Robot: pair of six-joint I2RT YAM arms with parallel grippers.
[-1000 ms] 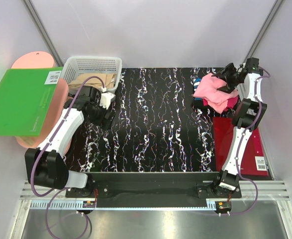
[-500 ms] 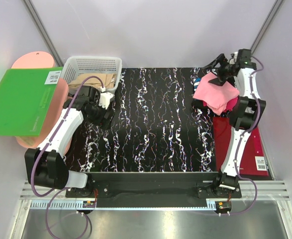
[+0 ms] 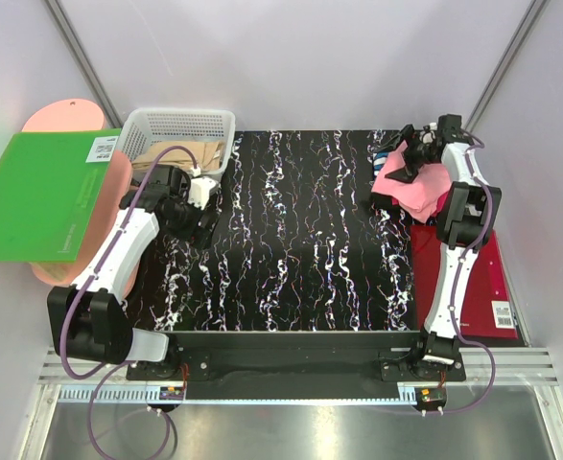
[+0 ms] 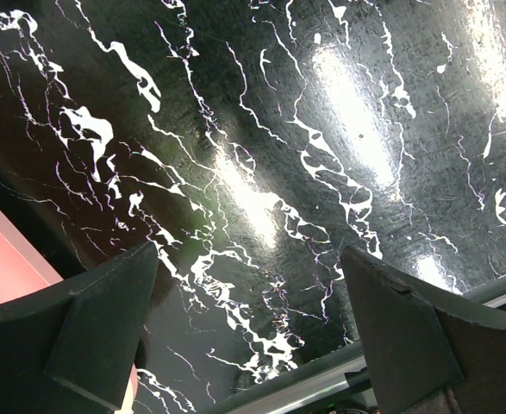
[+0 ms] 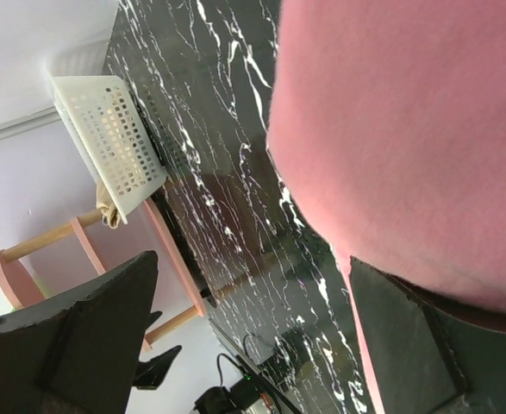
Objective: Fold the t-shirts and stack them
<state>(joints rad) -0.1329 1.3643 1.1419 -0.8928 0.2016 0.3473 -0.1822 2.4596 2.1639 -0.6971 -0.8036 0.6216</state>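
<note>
Stock: pink shirt [image 3: 417, 185] loosely folded, upper right of top view, just above red board [image 3: 478, 278] | Right gripper [image 3: 410, 155]: jaws wide, empty, poised at shirt's upper-left edge, apparently to pick it | Left gripper [image 3: 200, 195]: jaws wide, empty, over mat [image 3: 300, 230] below basket [image 3: 180, 123], well apart from the shirt

The table [image 3: 300, 240] offers open passage mid-surface, walled by the basket [image 3: 178, 114] far-left and the t-shirts [image 3: 417, 190] far-right.
</note>
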